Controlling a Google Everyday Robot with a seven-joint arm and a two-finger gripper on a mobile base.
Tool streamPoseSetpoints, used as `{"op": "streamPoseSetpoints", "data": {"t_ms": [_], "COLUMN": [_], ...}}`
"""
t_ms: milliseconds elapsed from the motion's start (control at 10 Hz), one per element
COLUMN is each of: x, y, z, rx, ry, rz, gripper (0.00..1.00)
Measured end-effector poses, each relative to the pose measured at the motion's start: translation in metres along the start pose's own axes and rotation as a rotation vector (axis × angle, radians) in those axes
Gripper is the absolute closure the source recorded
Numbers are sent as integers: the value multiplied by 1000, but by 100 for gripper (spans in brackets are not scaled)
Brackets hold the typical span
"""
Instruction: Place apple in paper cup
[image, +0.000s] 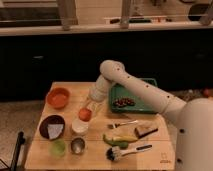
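Observation:
The apple (85, 114) is a small orange-red ball held at the tip of my gripper (88, 108), a little above the wooden table. The gripper is shut on the apple and reaches down from the white arm at the left of the green tray. The paper cup (79, 126) is small and white and stands upright just below and slightly left of the apple. The apple hangs close over the cup's far rim.
An orange bowl (58, 97) stands at the back left and a dark bowl (52, 128) left of the cup. A light-green cup (57, 147) and a metal cup (77, 145) stand in front. A green tray (145, 102), a fork (122, 123), a brush (125, 151) and food lie to the right.

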Motion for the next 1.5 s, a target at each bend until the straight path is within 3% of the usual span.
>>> {"op": "streamPoseSetpoints", "data": {"t_ms": [700,1500], "x": [-17,-23], "y": [-1,-7], "z": [14,21], "rx": [-95,-136], "ry": [-26,-31], "rz": [-165,-218], "gripper": [99,99]}}
